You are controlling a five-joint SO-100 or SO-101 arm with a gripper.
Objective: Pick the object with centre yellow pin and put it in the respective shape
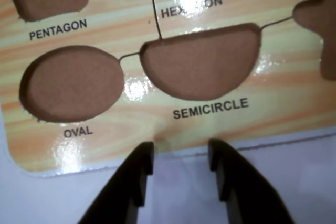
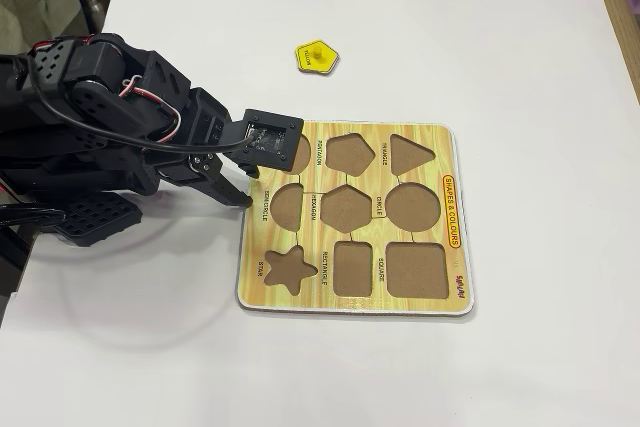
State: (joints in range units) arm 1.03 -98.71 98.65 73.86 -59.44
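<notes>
My black fingers (image 1: 181, 156) hang apart, holding nothing, just over the near edge of the wooden shape-sorting board (image 1: 273, 106) by its semicircle cut-out (image 1: 202, 64); the yellow pentagon piece with a centre pin (image 2: 316, 57) lies on the white surface (image 2: 520, 37), well apart from me.

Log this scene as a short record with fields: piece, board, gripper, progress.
piece: yellow pentagon piece with a yellow centre pin, lying on the white table beyond the board, apart from it
board: shape board, every cutout visible is empty; the pentagon cutout sits in the row nearest the piece
gripper: gripper open and empty, at the board's edge by the semicircle cutout in the wrist view
progress: piece not yet picked up
</notes>
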